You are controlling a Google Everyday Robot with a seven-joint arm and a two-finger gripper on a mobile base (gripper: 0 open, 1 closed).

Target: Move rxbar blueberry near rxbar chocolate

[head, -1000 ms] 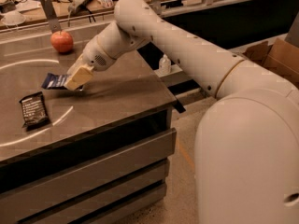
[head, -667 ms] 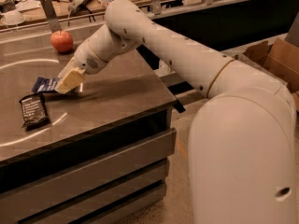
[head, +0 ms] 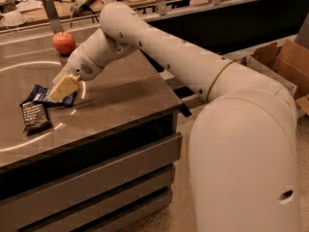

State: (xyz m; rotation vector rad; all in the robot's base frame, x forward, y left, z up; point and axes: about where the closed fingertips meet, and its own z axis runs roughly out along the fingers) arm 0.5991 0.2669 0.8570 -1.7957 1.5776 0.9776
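Gripper (head: 65,87): at the end of the white arm, low over the left part of the countertop (head: 126,92), its pale yellow tip pointing toward 8 o'clock.
Gripper state: its tip lies over the blue wrapper; it is open, not clamped on the wrapper.
Rxbar blueberry (head: 40,95): dark blue wrapper lying flat on the countertop, directly under the gripper tip and reaching out from it toward 9 o'clock; its middle is covered by the tip.
Rxbar chocolate (head: 35,116): black wrapper lying flat, just beside the blue one at its 7 o'clock; the edges look as if they meet.
Apple (head: 63,42): red, at 12 o'clock from the gripper, well apart from both wrappers.
Cardboard box (head: 282,64): open, on the floor at far 3 o'clock.
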